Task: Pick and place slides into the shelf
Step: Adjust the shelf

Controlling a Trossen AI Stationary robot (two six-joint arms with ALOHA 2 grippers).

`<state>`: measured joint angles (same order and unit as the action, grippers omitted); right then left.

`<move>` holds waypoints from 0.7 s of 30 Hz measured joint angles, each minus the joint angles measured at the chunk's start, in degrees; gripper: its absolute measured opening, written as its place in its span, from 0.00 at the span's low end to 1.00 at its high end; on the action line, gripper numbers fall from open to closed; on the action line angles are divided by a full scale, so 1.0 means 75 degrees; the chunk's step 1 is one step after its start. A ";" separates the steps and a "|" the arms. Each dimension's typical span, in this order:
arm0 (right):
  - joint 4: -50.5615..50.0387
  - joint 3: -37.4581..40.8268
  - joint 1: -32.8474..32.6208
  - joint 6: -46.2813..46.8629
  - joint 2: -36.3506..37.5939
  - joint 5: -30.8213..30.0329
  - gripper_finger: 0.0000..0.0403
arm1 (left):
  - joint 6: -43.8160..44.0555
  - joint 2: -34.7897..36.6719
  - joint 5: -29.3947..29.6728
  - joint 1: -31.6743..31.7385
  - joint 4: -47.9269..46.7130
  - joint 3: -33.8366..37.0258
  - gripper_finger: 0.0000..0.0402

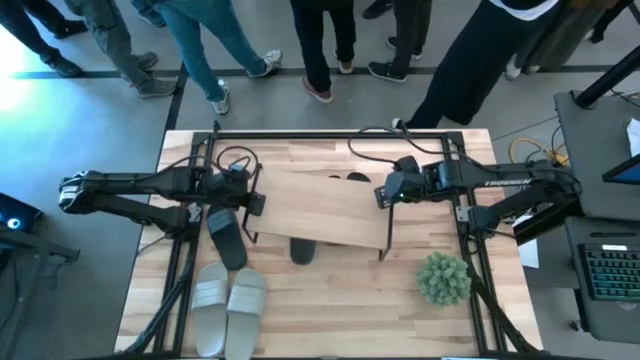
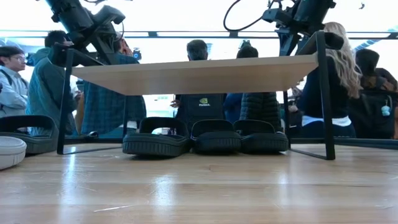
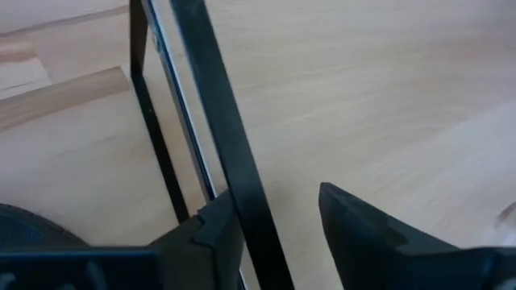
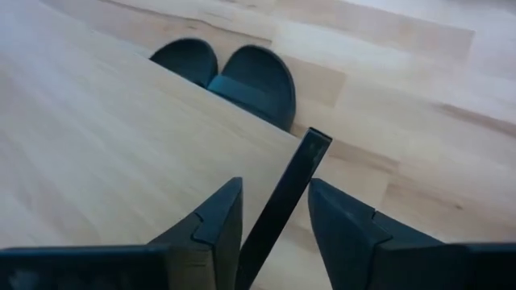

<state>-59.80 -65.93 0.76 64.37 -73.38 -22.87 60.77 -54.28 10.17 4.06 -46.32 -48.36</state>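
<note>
With its fingers spread either side of a black metal leg bar, the left gripper [image 3: 278, 229] sits at the shelf's [image 1: 320, 205] left end; the bar touches one finger [image 3: 214, 234] and a gap shows to the other, so a firm pinch cannot be confirmed. The right gripper [image 4: 274, 221] does the same at the shelf's right end, fingers apart with a black leg bar [image 4: 282, 193] between them, gaps on both sides. Both arms reach in from the table's side edges in the high view.

The shelf stands mid-table, its light-wood board tilted slightly askew to the table [image 1: 330, 300] edges. Three black slides [image 2: 208, 138] sit side by side under the board in the low view, touching each other. A fourth black slide [image 1: 227, 240] lies outside the shelf's left end, near the left edge. Two pale grey slides [image 1: 228, 297] lie paired by the near-left corner. A green plant ball [image 1: 443, 277] rests toward the near-right corner. People [image 2: 199, 87] stand beyond the far edge.
</note>
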 joint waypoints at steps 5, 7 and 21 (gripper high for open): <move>0.0182 -0.0003 0.0283 -0.0326 0.0003 0.0029 0.33 | 0.0211 0.0060 0.0035 -0.0126 -0.0033 0.0000 0.37; 0.0236 -0.0003 0.0367 -0.0430 0.0006 0.0037 0.33 | 0.0249 0.0085 0.0055 -0.0170 -0.0033 0.0000 0.37; 0.0770 -0.0041 0.0520 -0.0884 -0.0340 0.0250 0.34 | 0.0449 0.0665 0.0182 -0.0286 -0.0245 -0.0041 0.37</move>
<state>-54.02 -66.24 4.66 57.74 -75.93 -21.00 64.14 -49.29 11.54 1.91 -48.15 -48.66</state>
